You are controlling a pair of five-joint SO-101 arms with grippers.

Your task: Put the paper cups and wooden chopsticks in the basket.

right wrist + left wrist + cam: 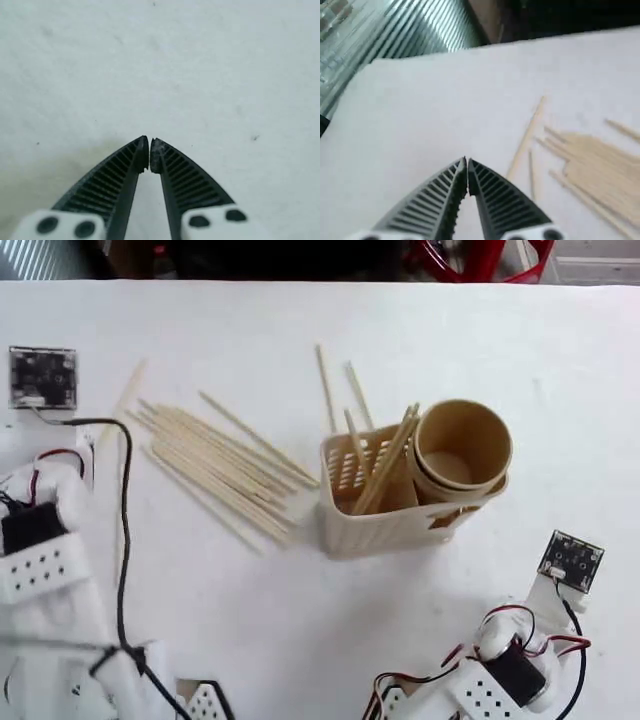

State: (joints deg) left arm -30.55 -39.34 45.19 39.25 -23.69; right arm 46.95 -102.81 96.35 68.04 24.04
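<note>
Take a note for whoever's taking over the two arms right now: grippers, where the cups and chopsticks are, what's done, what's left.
Left gripper: jaws shut, empty, over bare table near the loose chopsticks.
Right gripper: jaws shut, empty, over bare table.
Done: nested paper cups and a few chopsticks sit in the basket.
Left: the pile of loose chopsticks lying on the table beside the basket.

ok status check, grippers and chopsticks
Left gripper shut, empty. Right gripper shut, empty. Paper cups in basket; most chopsticks loose on table. Nothing in the way.
</note>
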